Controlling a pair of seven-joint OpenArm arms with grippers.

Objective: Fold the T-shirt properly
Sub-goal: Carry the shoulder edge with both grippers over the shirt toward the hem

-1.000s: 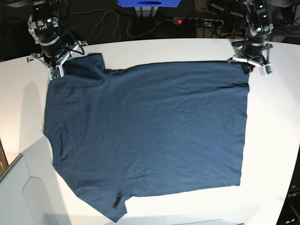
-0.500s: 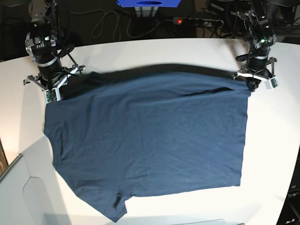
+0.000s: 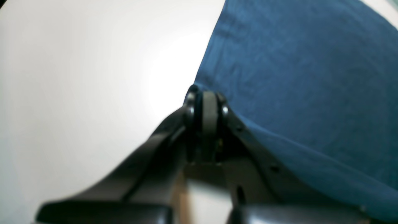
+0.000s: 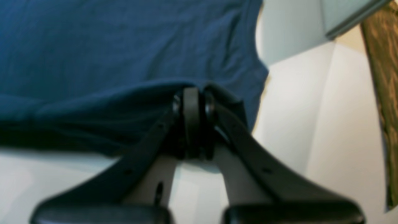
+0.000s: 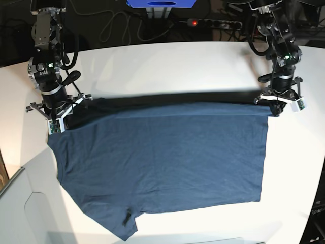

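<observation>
The dark navy T-shirt (image 5: 162,162) lies spread on the white table (image 5: 167,66), its far edge raised off the surface in a dark band. On the right of the base view, my left gripper (image 5: 275,107) is shut on that edge's corner. On the left, my right gripper (image 5: 60,118) is shut on the other corner. The left wrist view has the left gripper (image 3: 206,99) pinched shut at the border of the blue T-shirt (image 3: 295,77). The right wrist view has the right gripper (image 4: 192,96) shut with a fold of the T-shirt (image 4: 124,46) draped over its tips.
A power strip with a red light (image 5: 213,23), cables and a blue object (image 5: 161,4) sit behind the table's far edge. A white panel (image 5: 25,203) adjoins the table at lower left. A brown wooden strip (image 4: 382,77) shows beyond it.
Both grippers have moved toward the near side of the table, carrying the shirt's far edge with them. The far sleeve is now folded under and bare table shows behind.
</observation>
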